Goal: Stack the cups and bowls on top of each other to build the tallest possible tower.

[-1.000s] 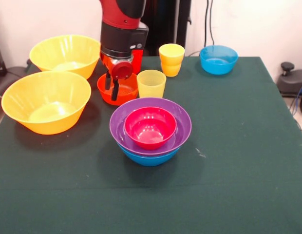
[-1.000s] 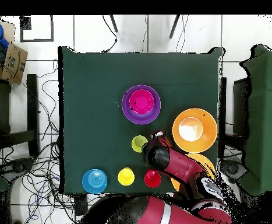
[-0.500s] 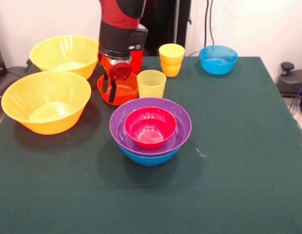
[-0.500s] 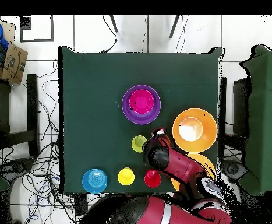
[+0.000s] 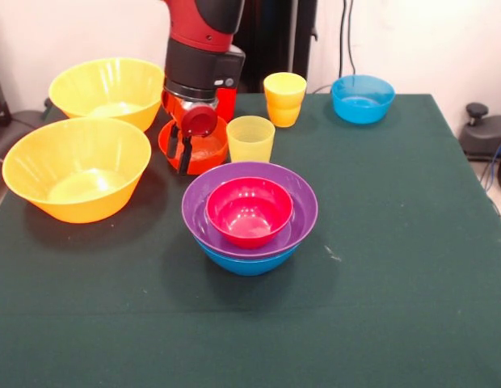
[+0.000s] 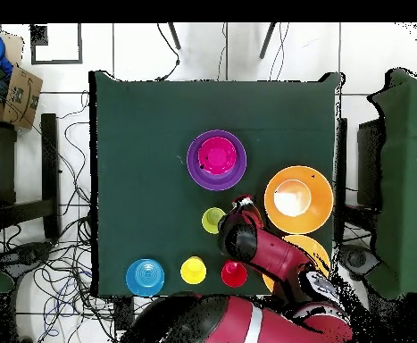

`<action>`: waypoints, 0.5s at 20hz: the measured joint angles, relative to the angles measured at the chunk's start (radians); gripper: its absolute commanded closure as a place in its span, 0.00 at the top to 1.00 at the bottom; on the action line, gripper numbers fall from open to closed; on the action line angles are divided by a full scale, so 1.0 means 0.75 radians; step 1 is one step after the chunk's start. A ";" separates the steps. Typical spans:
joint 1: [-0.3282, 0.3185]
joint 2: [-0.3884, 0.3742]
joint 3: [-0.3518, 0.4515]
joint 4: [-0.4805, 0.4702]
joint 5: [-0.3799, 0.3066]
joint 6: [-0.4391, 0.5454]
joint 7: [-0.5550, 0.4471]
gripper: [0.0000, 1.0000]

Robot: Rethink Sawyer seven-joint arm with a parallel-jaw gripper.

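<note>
The tower is a pink-red bowl (image 5: 249,212) nested in a wide purple bowl (image 5: 301,202), which sits in a blue bowl (image 5: 249,261) at the table's middle. Behind it, my gripper (image 5: 178,157) is open around the near-left rim of the orange-red bowl (image 5: 204,150), one finger inside and one outside. A pale yellow cup (image 5: 250,139) stands right beside that bowl. Two stacked orange-yellow cups (image 5: 284,99) and a red cup (image 5: 227,102) stand further back. In the overhead view the arm (image 6: 252,246) covers the gripper and the orange-red bowl.
Two large yellow-orange bowls (image 5: 77,168) (image 5: 109,90) fill the left side, close to the arm. A light-blue bowl (image 5: 362,99) sits at the far right corner. From above, the pale cup (image 6: 213,220) lies just left of the arm, below the purple bowl (image 6: 196,165).
The gripper and the orange-red bowl have shifted slightly left together, away from the pale yellow cup. Everything else stays put.
</note>
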 measured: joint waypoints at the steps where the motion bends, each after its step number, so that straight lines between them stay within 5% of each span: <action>1: 0.002 0.001 0.000 0.002 0.004 -0.007 0.000 1.00; 10: 0.023 0.002 -0.005 0.023 0.046 -0.041 0.000 1.00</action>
